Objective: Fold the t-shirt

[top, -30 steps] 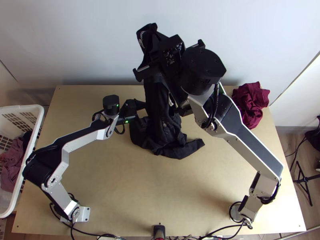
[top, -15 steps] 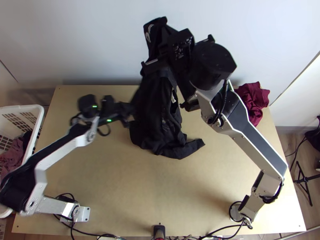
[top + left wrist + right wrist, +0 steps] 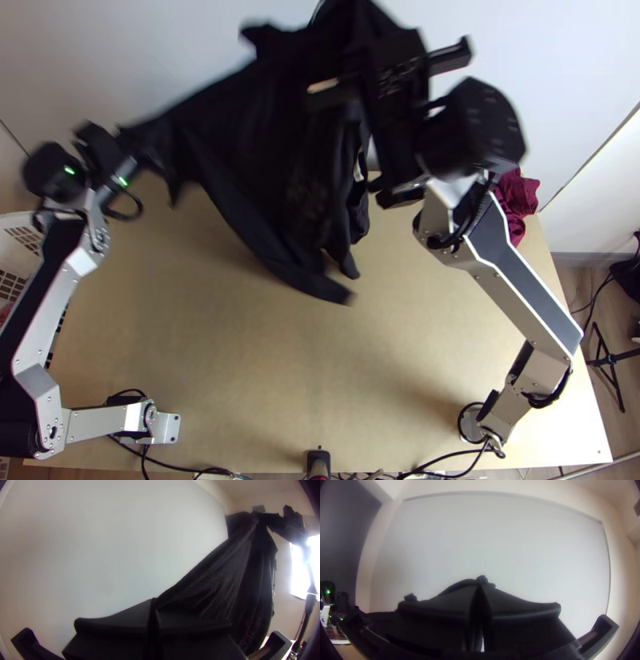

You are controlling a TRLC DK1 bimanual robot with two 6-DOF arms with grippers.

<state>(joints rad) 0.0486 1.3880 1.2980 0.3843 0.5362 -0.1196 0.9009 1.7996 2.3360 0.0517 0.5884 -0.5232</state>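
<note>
Top view: illumination is bright and diffuse. The tabletop (image 3: 240, 336) is mostly evenly lit, with 1 soft shadow noted on the near side of the t-shirt (image 3: 272, 160). The t-shirt is very dark, fold detail largely lost, outer edges smeared by blur. 2 green lights (image 3: 122, 182) glow left of the t-shirt. Left wrist view: 1 strong source, an overexposed pane (image 3: 298, 576) beyond the t-shirt, with hazy glare at its frame. Right wrist view: wall (image 3: 480, 546) behind the t-shirt pale, its straight edges bowed, corners dark.

Black t-shirt (image 3: 268, 168) stretched sideways, unfolded, creased, hanging above wooden table (image 3: 240, 360).
</note>
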